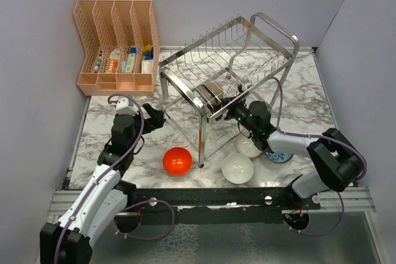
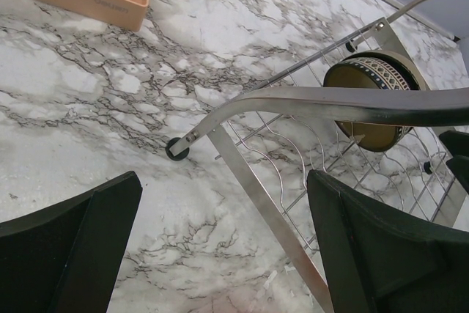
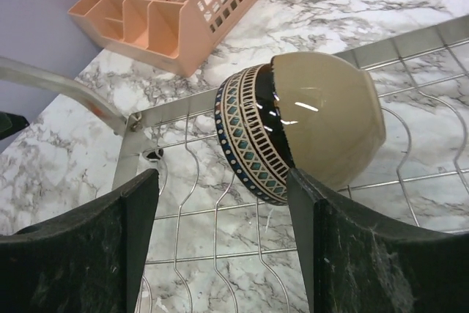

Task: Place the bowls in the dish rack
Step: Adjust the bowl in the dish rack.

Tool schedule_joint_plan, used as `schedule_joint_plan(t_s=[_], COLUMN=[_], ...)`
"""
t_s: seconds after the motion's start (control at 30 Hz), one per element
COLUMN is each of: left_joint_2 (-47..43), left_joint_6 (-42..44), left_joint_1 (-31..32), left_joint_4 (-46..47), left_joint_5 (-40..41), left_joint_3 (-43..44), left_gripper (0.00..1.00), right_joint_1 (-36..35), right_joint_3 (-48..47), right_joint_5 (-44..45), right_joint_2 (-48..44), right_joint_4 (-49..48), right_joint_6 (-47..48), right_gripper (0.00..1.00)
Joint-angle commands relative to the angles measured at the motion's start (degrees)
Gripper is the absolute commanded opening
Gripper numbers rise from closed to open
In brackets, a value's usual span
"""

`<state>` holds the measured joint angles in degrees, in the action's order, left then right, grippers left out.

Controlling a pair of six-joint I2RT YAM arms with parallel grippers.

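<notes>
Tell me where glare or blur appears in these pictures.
Right wrist: white glare streaks on the bowl; the near fingers look soft. Left wrist: the rack bar shines brightly and is slightly blurred. Top: even light, all sharp.

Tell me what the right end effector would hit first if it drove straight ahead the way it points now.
Most likely the patterned bowl, standing on edge on the wires of the dish rack, just ahead of the right end effector. Depth is unclear, but nothing else shows between.
</notes>
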<state>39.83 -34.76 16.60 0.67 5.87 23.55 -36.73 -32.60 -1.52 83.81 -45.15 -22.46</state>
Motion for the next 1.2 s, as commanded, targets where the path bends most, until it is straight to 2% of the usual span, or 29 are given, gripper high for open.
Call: schedule_joint_plan(t_s=[0.0, 0.1, 0.33, 0.57, 0.8, 1.17], left_joint_2=[-0.23, -0.69, -1.14, -1.33, -1.75, -0.68], left_joint_6=[0.64, 0.74, 0.84, 0.91, 0.93, 0.9], left_joint_1=[-0.17, -0.22, -0.24, -0.19, -0.22, -0.17], left_joint_4=[1.71, 1.42, 1.35, 1.07, 0.83, 1.18], left_joint_5=[0.42, 0.63, 0.72, 0.72, 0.75, 0.9], left_joint_3=[-0.7, -0.86, -1.15, -1.14, -1.24, -1.01], left_gripper=[0.99, 0.99, 0.99, 0.99, 0.99, 0.99], right_joint_1=[0.08, 0.08, 0.08, 0.08, 0.12, -1.09], right_joint_3=[-1.06, -2.2, -4.88, -9.62, -9.94, -8.37], right_joint_5=[-8.76, -11.76, -11.5, -11.41, -11.24, -16.98], right_joint_2=[3.77, 6.04, 9.76, 15.0, 18.26, 21.22], right_joint_4=[-10.17, -12.39, -15.52, -13.43, -13.13, -15.66], right_joint_6=[2.4, 1.63, 1.62, 1.62, 0.64, -3.23], right_gripper=[0.69, 0.68, 0.68, 0.68, 0.68, 0.67])
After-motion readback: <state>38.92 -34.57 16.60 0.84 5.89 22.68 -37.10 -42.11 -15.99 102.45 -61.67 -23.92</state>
